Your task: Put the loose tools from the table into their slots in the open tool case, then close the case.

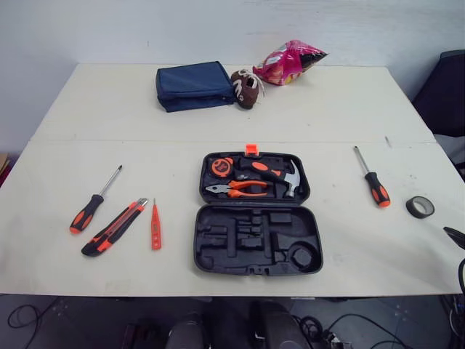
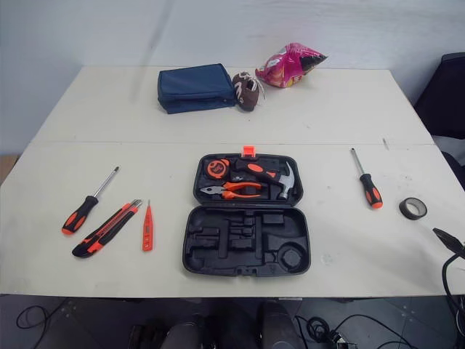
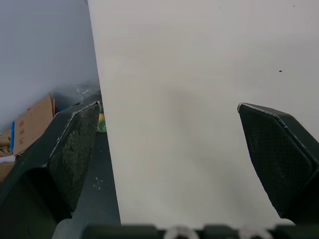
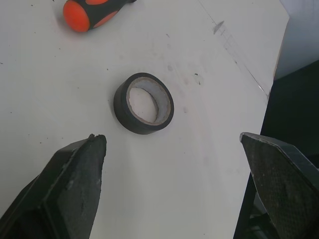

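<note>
The open tool case lies in the middle of the table. Its far half holds a tape measure, pliers and a hammer. The near half shows empty slots.

On the robot's left side of the case I see three loose tools: a screwdriver, a utility knife and a thin orange tester pen just beside the knife. On the right side, well apart from the case, lies a second screwdriver. Further right, near the table edge, is a roll of black tape. At the far side of the table are a blue pouch, a small brown item with white laces and a pink snack bag.

My left gripper hangs over the table's edge with its fingers wide apart — it holds nothing. My right gripper is also spread wide and hovers to the right of the tape roll without touching it. In the right wrist view the roll sits beyond the two fingers.
</note>
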